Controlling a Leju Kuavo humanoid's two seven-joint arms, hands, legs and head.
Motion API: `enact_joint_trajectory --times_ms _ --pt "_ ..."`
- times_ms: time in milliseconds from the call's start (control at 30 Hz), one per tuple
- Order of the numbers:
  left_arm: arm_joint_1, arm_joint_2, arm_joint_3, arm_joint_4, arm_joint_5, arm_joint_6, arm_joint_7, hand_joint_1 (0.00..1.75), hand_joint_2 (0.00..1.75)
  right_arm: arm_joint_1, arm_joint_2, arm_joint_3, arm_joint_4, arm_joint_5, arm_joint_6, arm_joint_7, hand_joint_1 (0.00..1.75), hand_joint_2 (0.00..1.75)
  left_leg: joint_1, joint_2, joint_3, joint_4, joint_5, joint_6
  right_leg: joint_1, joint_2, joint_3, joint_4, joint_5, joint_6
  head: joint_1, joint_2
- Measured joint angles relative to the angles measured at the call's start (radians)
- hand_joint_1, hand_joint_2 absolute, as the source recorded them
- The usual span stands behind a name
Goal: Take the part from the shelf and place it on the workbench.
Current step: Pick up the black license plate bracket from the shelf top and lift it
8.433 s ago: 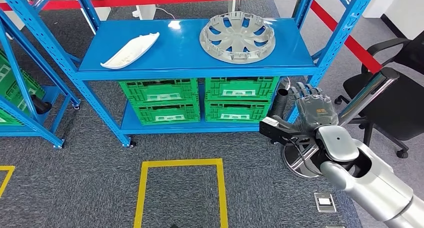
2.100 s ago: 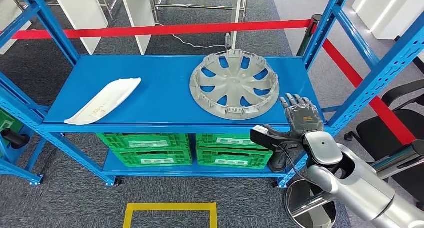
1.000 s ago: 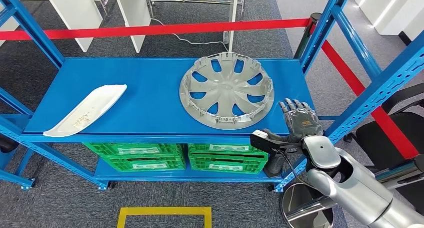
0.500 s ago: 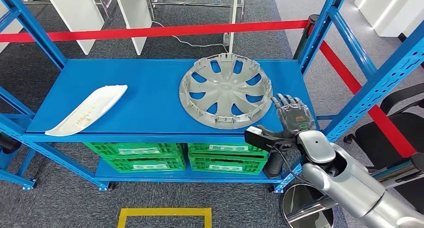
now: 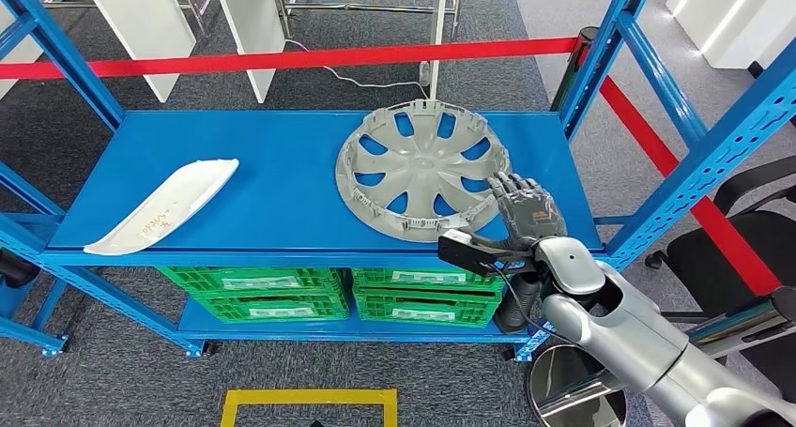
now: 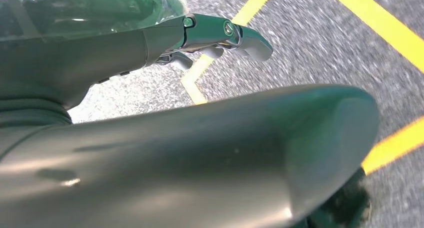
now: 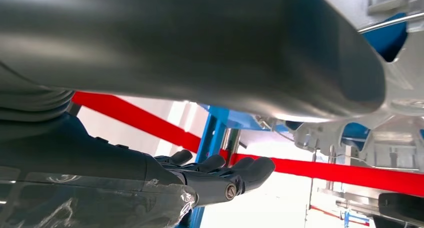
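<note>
Grey spoked plastic wheel cover point(image 5: 425, 168) lies flat just ahead of right hand point(image 5: 528, 211), fingers apart, empty, lined up to grip rim.

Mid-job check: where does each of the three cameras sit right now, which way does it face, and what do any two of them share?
Head view: high, looking forward and down at the blue shelf; right hand at the hubcap.
Left wrist view: behind the left hand, facing carpet with yellow lines.
Right wrist view: behind the right hand, facing the hubcap's rim.
Shared: head and right wrist views show the hubcap, right hand, red tape.
</note>
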Motion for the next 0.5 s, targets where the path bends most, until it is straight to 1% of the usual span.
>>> enact_joint_trajectory --times_ms 167,500 --pt "0.004 0.024 0.008 0.0 0.028 0.011 -0.011 0.0 0.0 0.001 0.02 0.011 0.035 -0.019 -0.01 -0.008 0.0 0.0 0.0 0.0 0.0 0.0 0.0 0.0 0.0 0.0 0.0 0.0 0.0 0.0 0.0 0.0" --pt "0.016 0.053 0.061 -0.007 0.093 0.065 -0.086 0.0 0.0 0.043 0.034 0.019 0.093 -0.078 -0.023 0.011 0.0 0.0 0.0 0.0 0.0 0.0 0.0 0.0 0.0 0.0 0.0 0.0 0.0 0.0 0.0 0.0"
